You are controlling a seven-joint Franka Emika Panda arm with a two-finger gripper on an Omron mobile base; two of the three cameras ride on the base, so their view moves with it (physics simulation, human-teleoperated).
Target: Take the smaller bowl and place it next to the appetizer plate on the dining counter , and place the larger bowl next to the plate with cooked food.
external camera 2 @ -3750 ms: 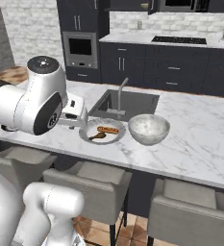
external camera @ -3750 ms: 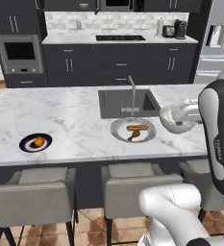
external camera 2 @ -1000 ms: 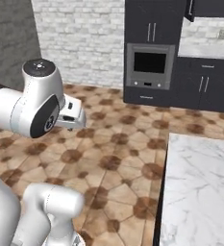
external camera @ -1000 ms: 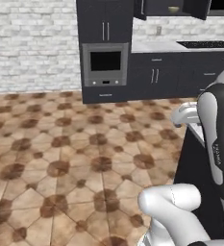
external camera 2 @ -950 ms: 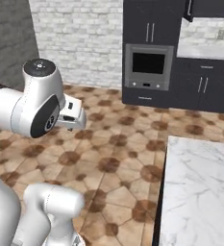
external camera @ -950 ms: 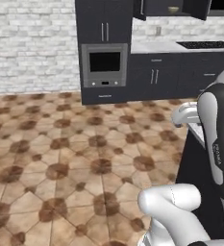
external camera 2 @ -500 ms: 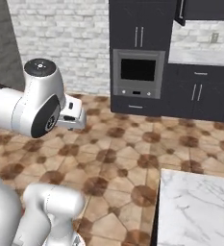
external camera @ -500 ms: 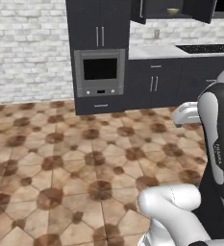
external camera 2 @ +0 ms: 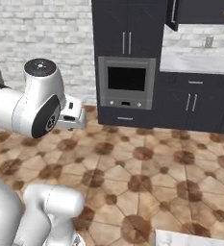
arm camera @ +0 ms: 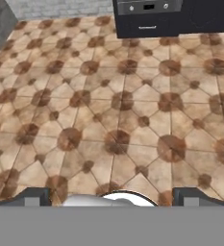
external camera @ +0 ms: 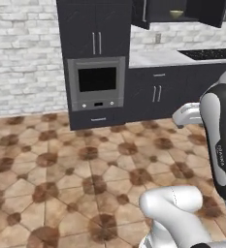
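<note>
Peeking from the open upper cabinet (external camera: 182, 12), smaller bowl (external camera: 176, 14) upright.

The floor (arm camera: 118, 110) looks like matt brown stone tile; the wall (external camera: 22, 53) is rough pale brick; the oven (external camera: 96, 83) front seems brushed metal.

A: Where is the oven (external camera: 96, 85)?
B: It sits in the tall cabinet (external camera: 95, 58) at the back, in front of the brick wall (external camera: 24, 53). A drawer (external camera: 97, 117) is just under it.

A: What is to the right of it?
B: The wall worktop (external camera: 158, 58), with low cabinets (external camera: 158, 92) under it and a stove top (external camera: 206, 54) on it, further right. A bowl (external camera: 176, 14) sits in the open upper cabinet above.

A: And in front?
B: The tiled floor (external camera: 61, 184). In the right base view, a corner of the dining counter (external camera 2: 195, 239) lies at the bottom right. The hand (arm camera: 111, 199) hangs over the floor.
</note>
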